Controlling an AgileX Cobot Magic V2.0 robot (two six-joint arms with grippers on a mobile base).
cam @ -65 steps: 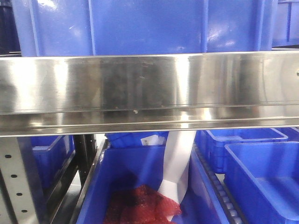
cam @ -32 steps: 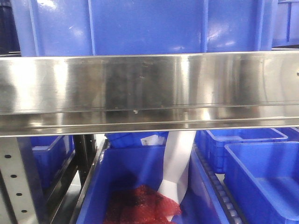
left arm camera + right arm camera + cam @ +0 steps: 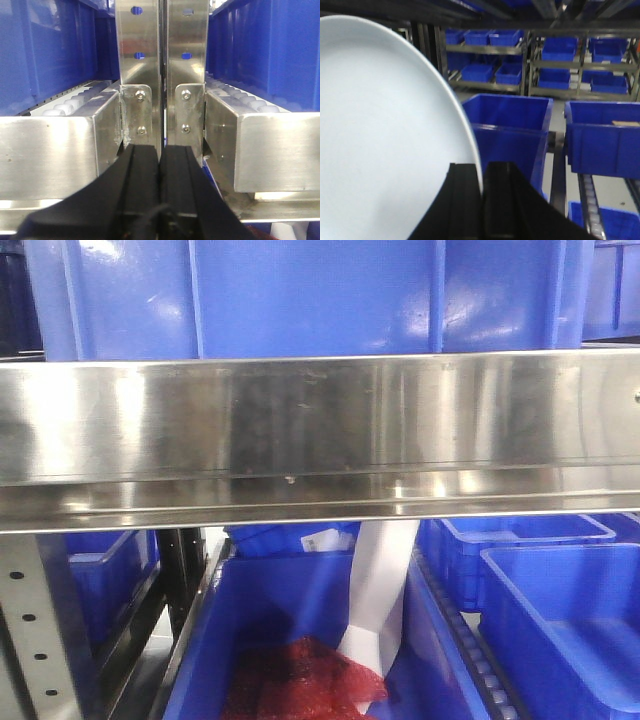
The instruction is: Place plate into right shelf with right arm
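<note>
right gripper (image 3: 481, 200) is clamped on the rim of the plate (image 3: 380, 145), black fingers (image 3: 462, 200) pinching the edge from both sides. plate stands on edge, nearly vertical, its broad white face filling everything left of the gripper and its curved rim arcing up and away to the upper left; round, so no clear long axis. just beyond the gripper sits an open blue bin (image 3: 512, 127), another blue bin (image 3: 602, 137) to its right, steel racks with more bins well behind. left gripper (image 3: 160, 185) has its jaws pressed together, holding nothing, right in front of two perforated steel uprights (image 3: 162, 75). front view shows the right shelf (image 3: 320, 430) rail, with a red mesh bag (image 3: 300, 680) in a bin below.
</note>
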